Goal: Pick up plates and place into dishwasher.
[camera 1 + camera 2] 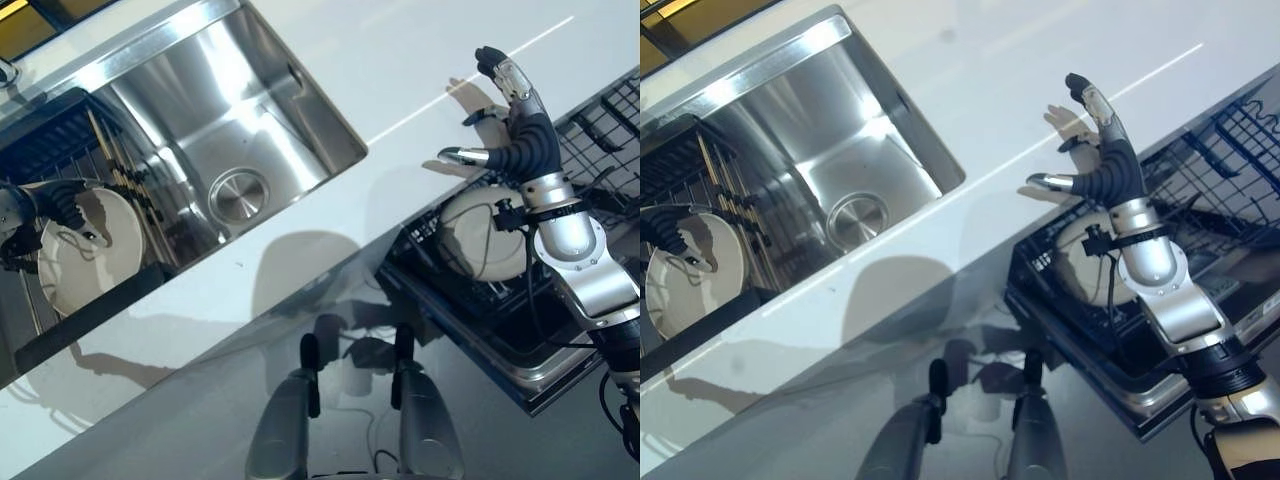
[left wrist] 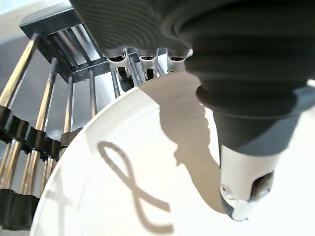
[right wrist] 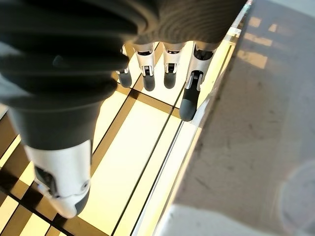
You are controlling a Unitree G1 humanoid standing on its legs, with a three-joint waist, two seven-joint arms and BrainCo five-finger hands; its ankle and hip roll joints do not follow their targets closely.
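From the left eye view, the left hand point(image 1: 55, 205) is down on the white plate point(image 1: 95, 265) that stands in the dish rack point(image 1: 60, 150) next to the steel sink point(image 1: 235, 120), its fingers still spread at the plate's upper edge. Over on the other side the right hand point(image 1: 515, 110) is raised above the worktop point(image 1: 400, 60), fingers straight and thumb out, holding nothing, and below it a second plate point(image 1: 480, 235) already stands in the dishwasher rack point(image 1: 470, 300). The right eye view agrees: the left hand point(image 1: 670, 232) sits on the rim of the plate point(image 1: 690, 285), and the right hand point(image 1: 1105, 140) is spread and empty above the dishwasher rack point(image 1: 1080, 330). The left wrist view comes in close: the fingers point(image 2: 142, 59) reach behind the rim of the plate point(image 2: 123, 187) and the thumb point(image 2: 246, 167) lies across its face, so this looks like a pinch grasp just forming. In the right wrist view the right hand's fingers point(image 3: 170, 69) hang relaxed with nothing between them and the thumb. I'd say the pick-up of the next plate is the step in hand. The next move calls for a firm pinch, then a straight lift clear of the rack's bars point(image 2: 54, 98) before carrying it across to the dishwasher.
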